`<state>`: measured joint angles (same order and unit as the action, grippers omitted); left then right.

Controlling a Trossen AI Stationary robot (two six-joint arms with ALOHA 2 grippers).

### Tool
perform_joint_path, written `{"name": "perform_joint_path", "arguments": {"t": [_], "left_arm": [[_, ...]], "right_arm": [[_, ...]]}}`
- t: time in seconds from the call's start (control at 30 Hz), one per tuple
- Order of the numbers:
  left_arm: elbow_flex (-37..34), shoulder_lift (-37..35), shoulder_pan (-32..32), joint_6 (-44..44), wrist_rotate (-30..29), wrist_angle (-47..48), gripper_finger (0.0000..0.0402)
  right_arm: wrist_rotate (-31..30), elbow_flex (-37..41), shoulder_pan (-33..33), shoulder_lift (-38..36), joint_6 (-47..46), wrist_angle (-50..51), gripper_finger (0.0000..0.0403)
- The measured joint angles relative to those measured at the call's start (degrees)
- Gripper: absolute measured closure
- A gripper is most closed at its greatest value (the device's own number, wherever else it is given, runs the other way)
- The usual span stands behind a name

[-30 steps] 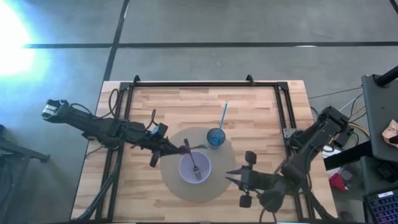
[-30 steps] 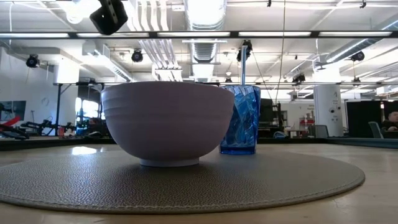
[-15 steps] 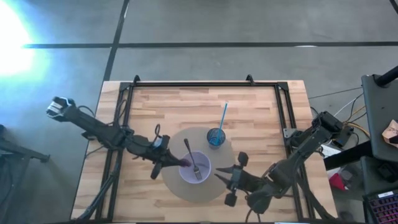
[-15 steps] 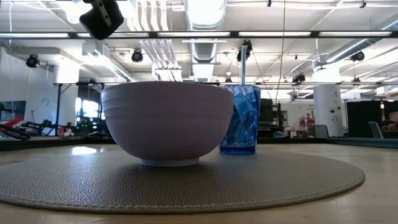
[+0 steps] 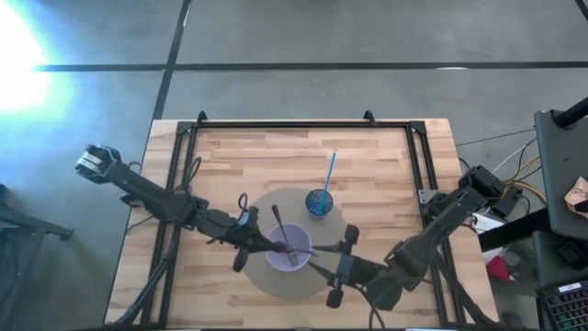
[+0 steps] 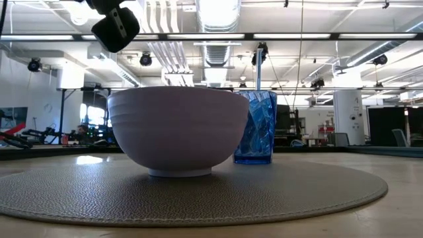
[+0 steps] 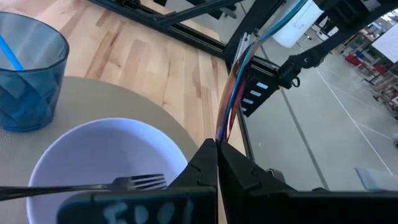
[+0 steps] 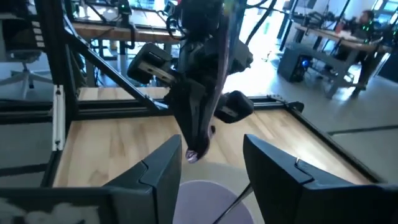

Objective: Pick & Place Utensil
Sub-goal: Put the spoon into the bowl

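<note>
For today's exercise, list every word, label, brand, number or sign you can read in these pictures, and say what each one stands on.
None can be read with certainty.
Pale markings on the dark part at the bottom edge of the left wrist view: too blurred to read.
Bowl, blue cup, fork, round mat, wooden table: no lettering visible.

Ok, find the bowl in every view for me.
High view: bowl low on the mat, between both grippers.
Low view: bowl left of centre.
Left wrist view: bowl at lower left, fork inside.
Right wrist view: only its rim at the bottom edge.
Shared landmark: blue cup beside it.
</note>
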<state>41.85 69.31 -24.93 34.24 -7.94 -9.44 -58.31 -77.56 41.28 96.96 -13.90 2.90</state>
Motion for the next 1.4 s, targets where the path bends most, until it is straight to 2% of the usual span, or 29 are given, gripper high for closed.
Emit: {"name": "perform_joint_path", "arguments": {"t": [0.2,0.4,0.9,1.1,1.3,1.4], "left_arm": [[0.0,1.6,0.0,0.0,-1.1,-1.5,0.0401],[0.0,1.9,0.0,-1.2,-2.7,-2.8,0.0401],[0.0,1.9,0.0,-3.1,-4.4,-3.0,0.0401],[0.0,1.9,0.0,-3.8,-5.0,-3.0,0.0401],[0.0,1.9,0.1,-5.2,-5.2,-3.0,0.0401],[0.0,1.9,0.1,-6.0,-5.5,-3.0,0.0401]], "right_arm": [[-0.2,0.0,-0.8,1.3,3.6,-3.7,0.0232],[-0.3,0.0,-1.4,1.4,3.1,-5.4,0.0236],[-1.9,0.0,-2.6,1.4,2.3,-11.8,0.0278],[-3.9,0.0,-2.6,1.4,1.8,-12.6,0.0315],[-4.7,0.0,-2.7,1.4,0.8,-12.7,0.0381],[-4.7,0.0,-2.7,1.4,0.5,-12.7,0.039]]}}
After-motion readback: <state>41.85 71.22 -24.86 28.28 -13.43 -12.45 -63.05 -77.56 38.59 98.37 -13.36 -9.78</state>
